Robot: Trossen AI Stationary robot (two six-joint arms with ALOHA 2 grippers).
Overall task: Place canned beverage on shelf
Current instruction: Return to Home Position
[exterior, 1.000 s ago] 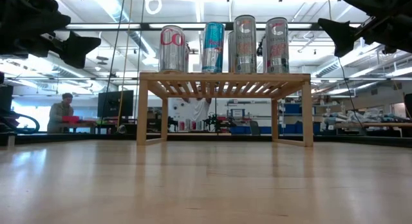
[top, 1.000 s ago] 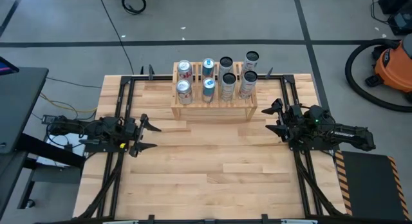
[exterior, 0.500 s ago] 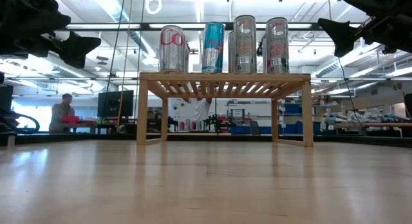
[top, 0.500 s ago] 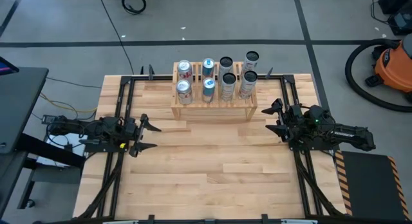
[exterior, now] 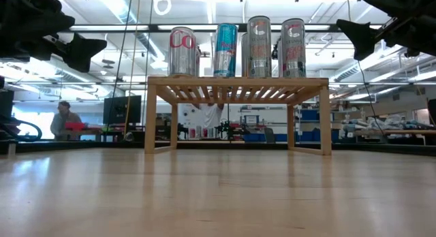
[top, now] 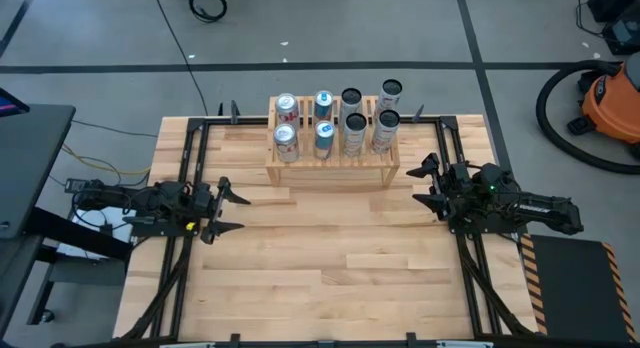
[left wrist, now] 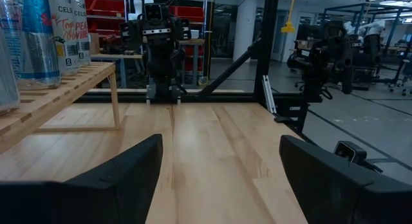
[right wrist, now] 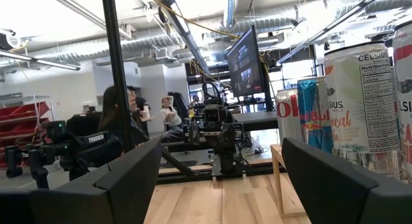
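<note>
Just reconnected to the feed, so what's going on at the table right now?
Nothing is being handled. Eight cans stand on the shelf in two rows of four. The left gripper and right gripper hover at opposite sides of the table, jaws open and empty, clear of the shelf.

The bench [top: 330,278] is showing pale wooden planks, smooth and lightly sheened, catching the room's light in the low view, while the shelf [exterior: 235,81] is looking like bare, matt light wood with visible grain. The cans [exterior: 259,46] on it are gleaming as glossy printed metal. The left arm's fingers [left wrist: 122,179] and the right arm's fingers [right wrist: 341,179] are reading as dark, matt, plastic-looking pieces, and the floor [top: 100,78] around is appearing grey, smooth and dull.
</note>
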